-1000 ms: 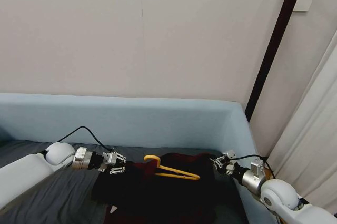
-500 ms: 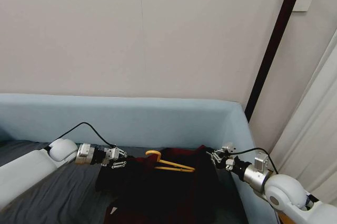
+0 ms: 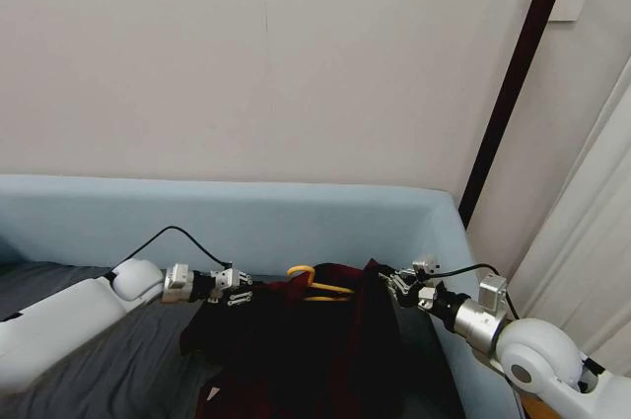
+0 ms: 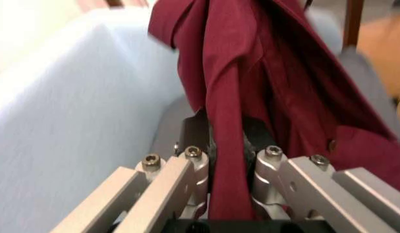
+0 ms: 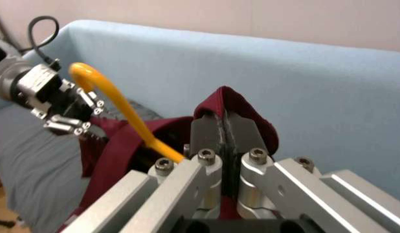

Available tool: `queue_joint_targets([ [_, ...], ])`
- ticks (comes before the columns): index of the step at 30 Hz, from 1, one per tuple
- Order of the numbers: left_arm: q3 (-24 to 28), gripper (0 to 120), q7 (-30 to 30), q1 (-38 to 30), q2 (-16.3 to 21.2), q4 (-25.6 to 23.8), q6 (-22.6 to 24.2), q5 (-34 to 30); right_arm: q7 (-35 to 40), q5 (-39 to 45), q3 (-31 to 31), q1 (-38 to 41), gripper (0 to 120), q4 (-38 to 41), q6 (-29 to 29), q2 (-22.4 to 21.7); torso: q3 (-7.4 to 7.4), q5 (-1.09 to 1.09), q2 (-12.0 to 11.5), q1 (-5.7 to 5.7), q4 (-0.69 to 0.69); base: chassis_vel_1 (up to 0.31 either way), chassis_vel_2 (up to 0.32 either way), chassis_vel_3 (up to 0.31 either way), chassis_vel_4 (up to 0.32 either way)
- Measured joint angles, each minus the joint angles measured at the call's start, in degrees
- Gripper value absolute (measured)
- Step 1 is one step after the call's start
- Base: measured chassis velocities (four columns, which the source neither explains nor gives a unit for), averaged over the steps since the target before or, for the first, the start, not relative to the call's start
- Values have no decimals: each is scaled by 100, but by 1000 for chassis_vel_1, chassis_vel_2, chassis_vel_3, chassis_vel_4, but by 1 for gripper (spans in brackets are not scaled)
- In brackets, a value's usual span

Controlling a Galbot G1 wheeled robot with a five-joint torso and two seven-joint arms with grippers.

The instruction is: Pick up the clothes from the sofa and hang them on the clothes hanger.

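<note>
A dark red shirt (image 3: 315,340) on a yellow hanger (image 3: 314,281) hangs lifted above the sofa seat between my two grippers. My left gripper (image 3: 237,292) is shut on the shirt's left shoulder; in the left wrist view the red cloth (image 4: 252,82) runs between the fingers (image 4: 193,165). My right gripper (image 3: 399,286) is shut on the right shoulder; the right wrist view shows a fold of red cloth (image 5: 242,109) pinched in the jaws, with the yellow hanger (image 5: 119,109) and the left gripper (image 5: 64,111) beyond. The shirt's lower part drapes down to the seat.
The light blue sofa back (image 3: 296,222) runs behind the shirt, with a grey seat cover (image 3: 99,360) below. A dark upright post (image 3: 508,94) stands at the right beside a pale curtain (image 3: 592,232). A plain wall fills the upper part.
Both grippers have risen and moved toward the sofa back, lifting the shirt and hanger off the seat. The shirt now hangs more upright and bunched between them.
</note>
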Motion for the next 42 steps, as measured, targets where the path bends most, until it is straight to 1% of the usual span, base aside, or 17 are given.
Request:
queue_joint_targets([
  [4,26,6,48,-57,-147,4,42,-104,190,121,-10,75,0,130,-46,-40,0,0,0,0,2,0,0,0,0],
  [5,27,6,38,-79,-233,76,54,-179,257,138,-3,76,0,233,-58,-79,0,0,0,0,2,0,0,0,0],
  [8,44,6,29,-149,-415,221,123,-575,589,152,-8,124,0,524,-92,-169,0,-1,0,0,1,0,0,0,0],
  [10,44,6,25,-172,-464,236,141,-682,702,173,-14,178,0,597,-113,-182,0,0,0,0,2,0,0,0,0],
  [13,64,6,16,-229,-573,247,237,-1037,916,166,-59,337,0,765,-139,-265,0,-1,0,0,2,0,0,0,0],
  [14,82,6,21,-265,-611,232,306,-1246,1049,168,-113,412,0,837,-148,-323,0,-2,0,0,2,0,0,0,0],
  [15,82,6,21,-265,-611,232,306,-1246,1049,168,-113,412,0,837,-148,-323,0,-2,0,0,2,0,0,0,0],
  [18,146,6,44,-426,-673,200,391,-1506,1280,175,-218,550,0,1007,-149,-368,0,-1,0,0,0,0,0,0,0],
  [20,182,6,60,-505,-680,195,398,-1545,1330,173,-259,629,0,1053,-149,-366,0,-1,0,0,0,0,0,0,0],
  [23,377,6,181,-924,-666,147,414,-1654,1466,175,-351,927,0,1183,-157,-339,0,-1,0,0,2,0,0,0,0],
  [24,377,6,181,-924,-666,147,414,-1654,1466,175,-351,927,0,1183,-157,-339,0,-1,0,0,2,0,0,0,0],
  [26,594,6,272,-1355,-633,112,453,-1810,1506,132,-367,1082,0,1276,-179,-414,0,-2,0,0,3,0,0,0,0],
  [28,682,6,308,-1616,-622,112,483,-1915,1455,-19,-345,1011,0,1346,-174,-574,0,0,0,0,2,0,0,0,0],
  [32,727,6,322,-1840,-602,108,504,-2018,1395,-281,-278,688,0,1520,-124,-750,0,0,0,0,-1,0,0,0,0],
  [35,741,6,323,-1918,-570,32,512,-2069,1395,-381,-264,583,0,1607,-112,-806,0,-1,0,0,1,0,0,0,0],
  [37,749,6,323,-2010,-557,-19,520,-2083,1398,-398,-256,578,0,1668,-104,-867,0,-2,0,0,3,0,0,0,0],
  [42,780,6,271,-2233,-558,-33,530,-2118,1398,-396,-233,575,0,1844,-84,-1001,0,-1,0,0,2,0,0,0,0],
])
